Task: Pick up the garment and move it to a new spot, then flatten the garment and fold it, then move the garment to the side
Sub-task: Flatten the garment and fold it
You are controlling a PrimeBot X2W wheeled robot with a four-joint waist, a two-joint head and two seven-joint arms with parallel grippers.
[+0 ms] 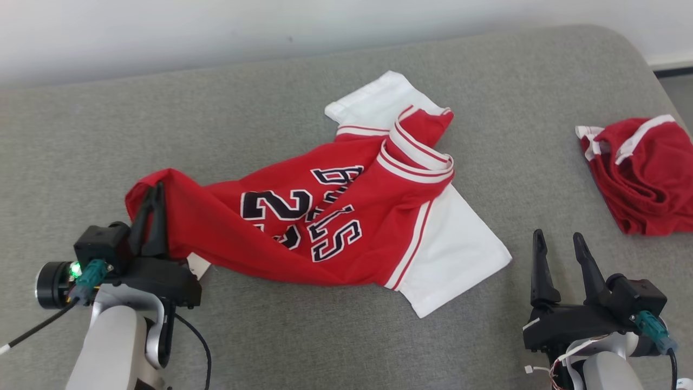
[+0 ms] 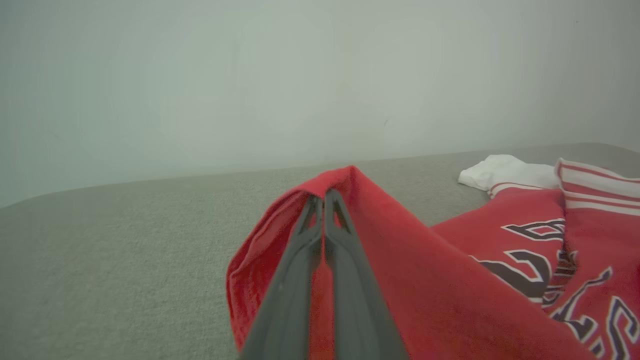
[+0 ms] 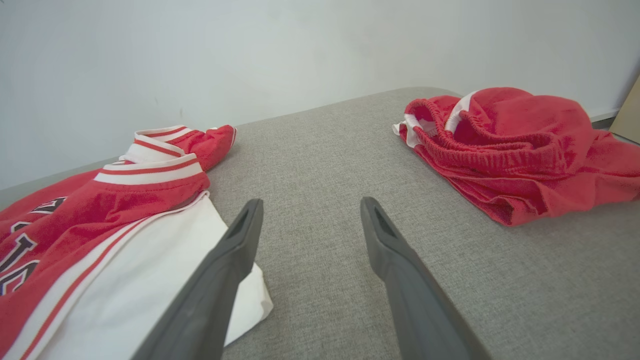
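Note:
The garment (image 1: 346,216) is a red basketball jersey with white sleeves and dark lettering, lying rumpled across the middle of the grey surface (image 1: 270,108). My left gripper (image 1: 150,196) is shut on the jersey's left hem and holds that edge lifted off the surface. In the left wrist view the two fingers (image 2: 345,280) press together with red cloth (image 2: 425,280) draped over them. My right gripper (image 1: 559,238) stands open just right of the white sleeve (image 1: 460,254), touching nothing. In the right wrist view its open fingertips (image 3: 310,212) frame bare grey fabric beside the garment (image 3: 125,215).
A second red garment with white trim (image 1: 641,173) lies bunched at the right edge, also seen as a red heap (image 3: 510,150). A pale wall (image 1: 216,27) runs behind the padded surface. The surface's right corner (image 1: 639,54) is rounded, with floor beyond.

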